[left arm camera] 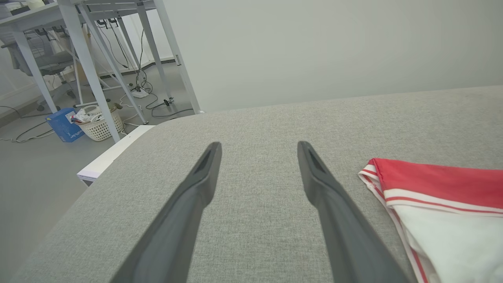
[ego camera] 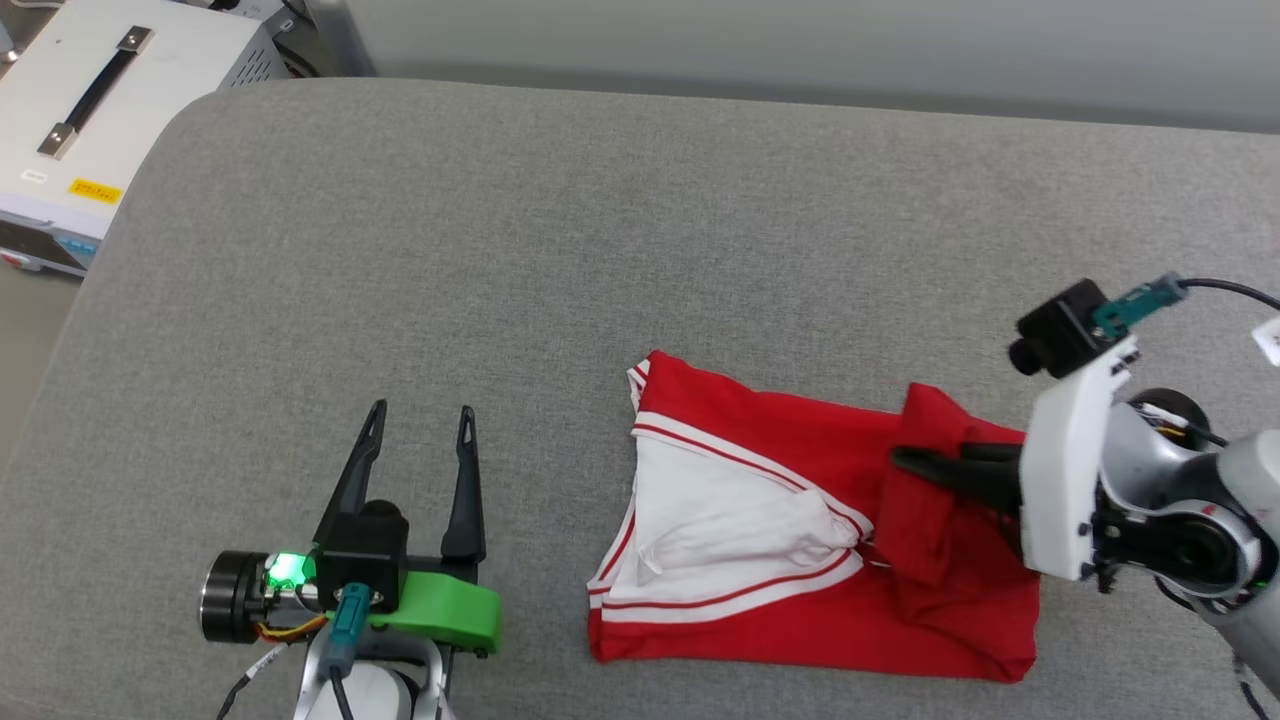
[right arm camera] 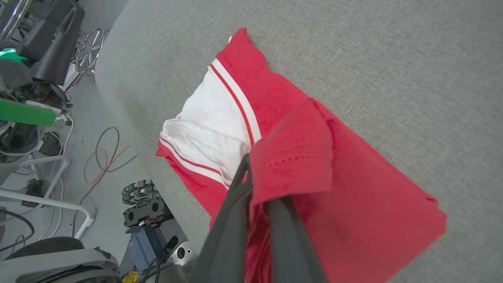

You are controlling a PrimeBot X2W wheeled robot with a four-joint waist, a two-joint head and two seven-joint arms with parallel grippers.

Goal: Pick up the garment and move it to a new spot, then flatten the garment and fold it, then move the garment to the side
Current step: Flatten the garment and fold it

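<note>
The garment (ego camera: 760, 430) lies partly folded on the grey padded table (ego camera: 500, 250), red with a white sleeve and striped trim facing up. My right gripper (ego camera: 900, 458) reaches in from the right and is shut on a red flap of the garment, which is lifted and draped over the fingers (right arm camera: 235, 212). In the right wrist view the garment (right arm camera: 353, 188) spreads out below that flap. My left gripper (ego camera: 420, 415) hovers open over bare table to the garment's left, holding nothing. In the left wrist view the left gripper (left arm camera: 259, 146) stands wide, and the garment's (left arm camera: 440, 181) trimmed corner lies at the right.
A white case with a black handle (ego camera: 90, 100) sits off the table's far left corner. Beyond the table edge are white table legs (left arm camera: 90, 70), a basket (left arm camera: 98, 125) and a blue box (left arm camera: 65, 125). Cables and a wheeled base (right arm camera: 143, 192) lie on the floor.
</note>
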